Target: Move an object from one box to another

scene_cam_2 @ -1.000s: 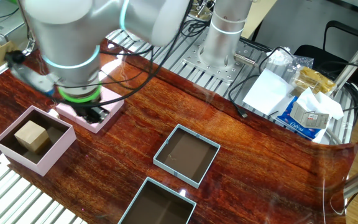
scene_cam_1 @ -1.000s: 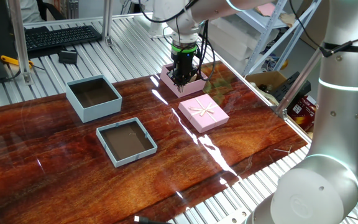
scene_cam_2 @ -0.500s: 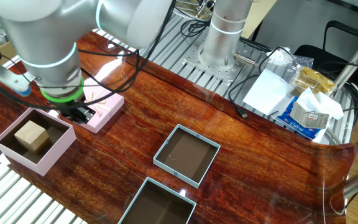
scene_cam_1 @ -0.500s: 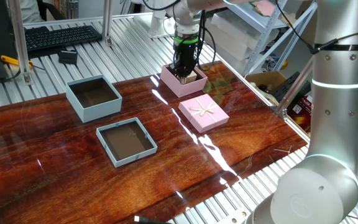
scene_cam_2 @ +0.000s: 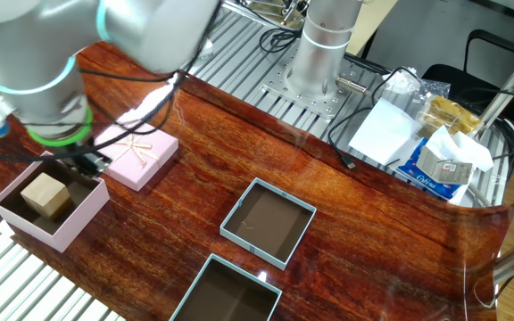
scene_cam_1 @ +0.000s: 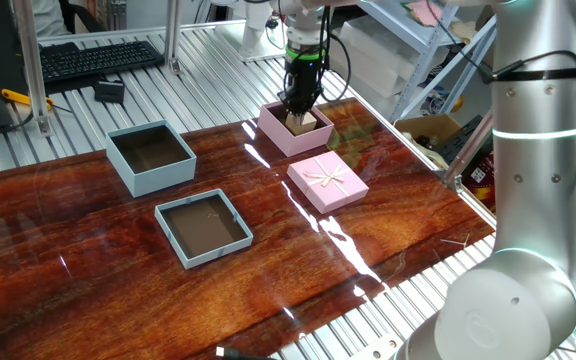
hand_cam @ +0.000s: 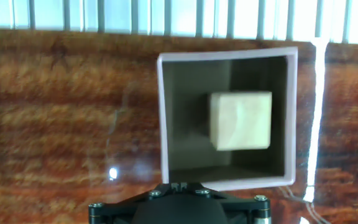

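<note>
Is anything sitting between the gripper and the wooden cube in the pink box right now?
Nothing visible. The wooden cube lies alone and uncovered in the open pink box, whose lid rests apart on the table. The gripper hangs just above the box, with only the tall walls around the cube.

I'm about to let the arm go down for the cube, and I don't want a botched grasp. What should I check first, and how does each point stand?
1. Wooden cube lies in the pink box: ok.
2. Gripper is above the pink box: ok.
3. Cube centred under the hand: not ok; in the hand view it sits right of centre.
4. Jaws open: cannot tell; the fingers are not clearly shown.
5. Blue-grey box is uncovered and empty: ok.
6. Pink lid lies beside the pink box, off it: ok.
</note>
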Robot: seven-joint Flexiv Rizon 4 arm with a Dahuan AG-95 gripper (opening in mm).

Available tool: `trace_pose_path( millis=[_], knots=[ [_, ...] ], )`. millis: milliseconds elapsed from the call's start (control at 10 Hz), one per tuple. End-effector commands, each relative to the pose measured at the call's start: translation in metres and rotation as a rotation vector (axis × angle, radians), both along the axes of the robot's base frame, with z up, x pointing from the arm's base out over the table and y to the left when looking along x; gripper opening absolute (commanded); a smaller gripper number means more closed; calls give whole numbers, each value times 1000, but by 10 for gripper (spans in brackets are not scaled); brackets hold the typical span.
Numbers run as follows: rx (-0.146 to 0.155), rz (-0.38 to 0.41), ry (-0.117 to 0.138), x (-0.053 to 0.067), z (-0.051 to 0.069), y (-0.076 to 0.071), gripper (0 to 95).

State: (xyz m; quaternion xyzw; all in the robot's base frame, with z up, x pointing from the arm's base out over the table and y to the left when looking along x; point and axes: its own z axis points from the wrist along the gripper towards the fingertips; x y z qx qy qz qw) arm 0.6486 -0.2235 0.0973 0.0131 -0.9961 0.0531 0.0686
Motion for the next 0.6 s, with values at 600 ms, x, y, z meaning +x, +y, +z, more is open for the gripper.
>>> trace_pose_path(
  millis=[600],
  knots=[
    [0,10,0,15,-6,-23,0]
  ],
)
